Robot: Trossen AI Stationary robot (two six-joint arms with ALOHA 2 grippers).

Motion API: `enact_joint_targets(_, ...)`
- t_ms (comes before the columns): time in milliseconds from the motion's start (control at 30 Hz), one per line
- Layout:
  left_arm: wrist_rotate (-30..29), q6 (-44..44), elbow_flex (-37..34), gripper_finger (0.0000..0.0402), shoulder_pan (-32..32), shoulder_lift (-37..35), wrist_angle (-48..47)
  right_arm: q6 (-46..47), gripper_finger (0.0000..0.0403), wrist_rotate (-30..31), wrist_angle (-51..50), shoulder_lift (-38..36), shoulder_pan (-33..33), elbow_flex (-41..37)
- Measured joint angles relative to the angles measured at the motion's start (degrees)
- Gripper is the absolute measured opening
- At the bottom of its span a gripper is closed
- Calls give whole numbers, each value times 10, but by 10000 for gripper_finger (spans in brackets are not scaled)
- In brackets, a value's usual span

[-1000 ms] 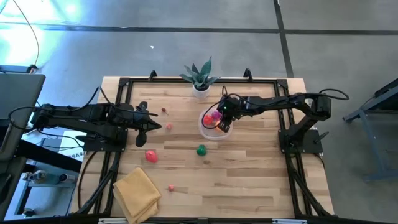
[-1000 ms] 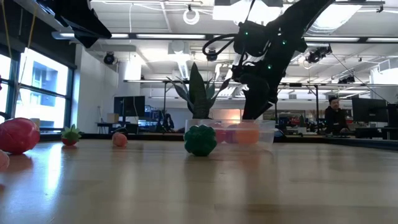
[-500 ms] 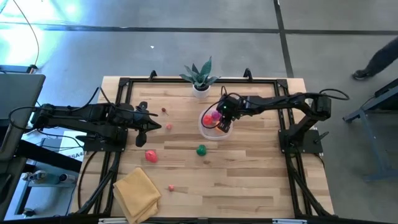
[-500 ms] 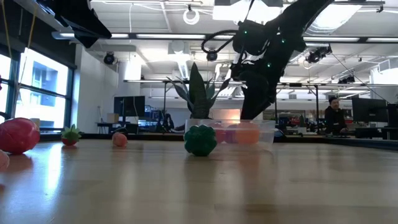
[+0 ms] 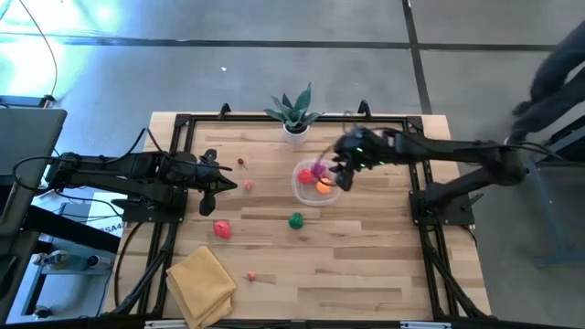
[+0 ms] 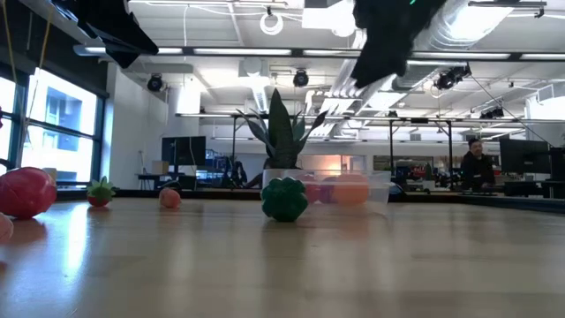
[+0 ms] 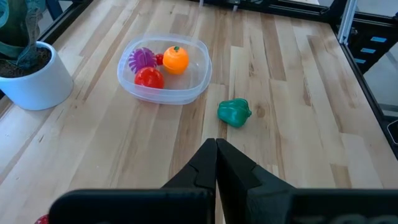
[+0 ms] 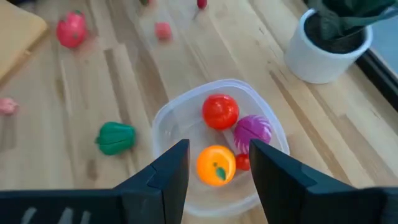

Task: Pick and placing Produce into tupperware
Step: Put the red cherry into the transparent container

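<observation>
The right pincer [image 5: 345,174] is rising spread and empty, well above the tupperware [image 5: 312,184] at frame centre – orange [image 8: 216,164], red and purple produce inside. The drop looks done; the green piece [image 5: 295,220] below is probably next. The left pincer [image 7: 216,149] is pressed together.

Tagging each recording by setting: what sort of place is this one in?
Most likely a robotics lab or open workshop. The low view shows a large hall with exposed ceiling ducts and rows of monitors, with a person seated at a desk behind the wooden table.
</observation>
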Motion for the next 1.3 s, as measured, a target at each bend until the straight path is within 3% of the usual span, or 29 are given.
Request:
enact_joint_targets(167,0,0,0,1,0,0,0,75,158,64,-1,-98,75,-66)
enact_joint_targets(400,0,0,0,1,0,0,0,174,158,84,11,-182,174,-193)
enact_joint_targets(567,0,0,0,1,0,0,0,170,158,90,107,-219,225,-282)
enact_joint_targets(733,0,0,0,1,0,0,0,110,158,103,202,-231,247,-340)
enact_joint_targets(1100,-10,5,0,1,0,0,0,-78,152,205,209,-231,239,-294)
enact_joint_targets(1300,-14,3,0,1,0,0,2,-90,131,151,111,-231,187,-219)
